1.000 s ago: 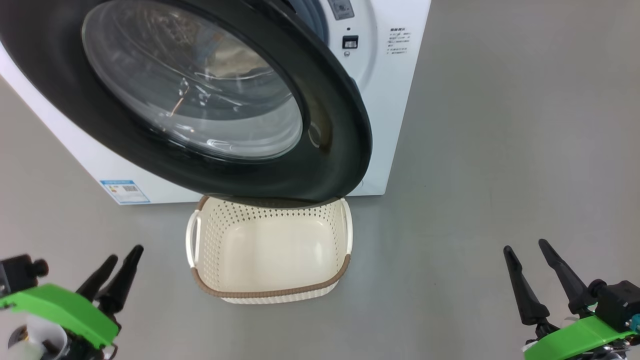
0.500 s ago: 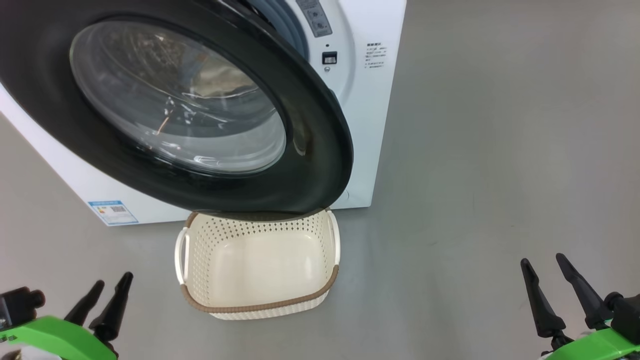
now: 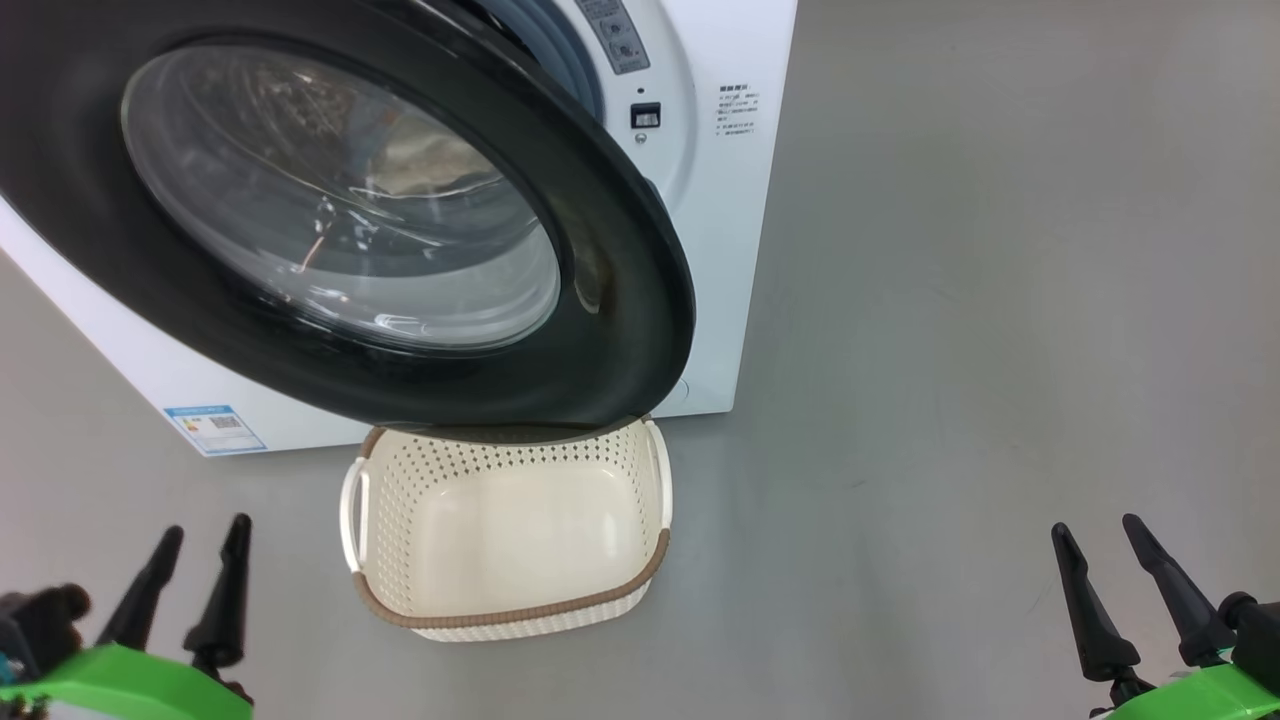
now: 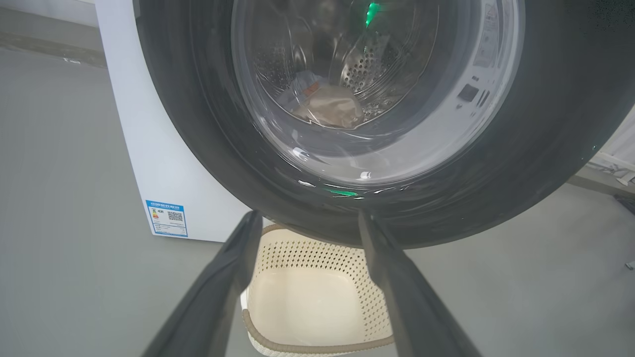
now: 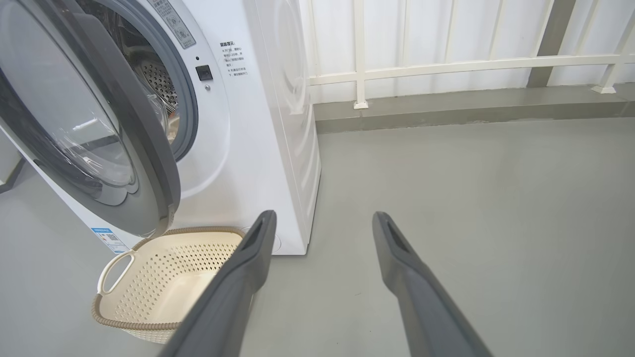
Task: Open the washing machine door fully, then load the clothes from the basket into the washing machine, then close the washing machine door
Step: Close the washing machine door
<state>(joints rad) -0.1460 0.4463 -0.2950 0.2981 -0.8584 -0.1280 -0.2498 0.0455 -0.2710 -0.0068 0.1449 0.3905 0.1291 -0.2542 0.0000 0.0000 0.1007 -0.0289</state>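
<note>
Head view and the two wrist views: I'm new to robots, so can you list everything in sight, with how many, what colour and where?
washing machine: one, white, on the floor behind the basket
washing machine door: one, black rim with clear glass, swung partly open, lower edge over the basket's far end
clothes: small heap, number unclear, light blue and cream, in the drum, seen through the door glass
basket: one, cream with brown rim, on the floor before the machine
blue label: one, on the machine's lower corner
floor: grey, all around
railing: white, behind the machine
left gripper: one, dark fingers, open, lower left
right gripper: one, dark fingers, open, lower right
</note>
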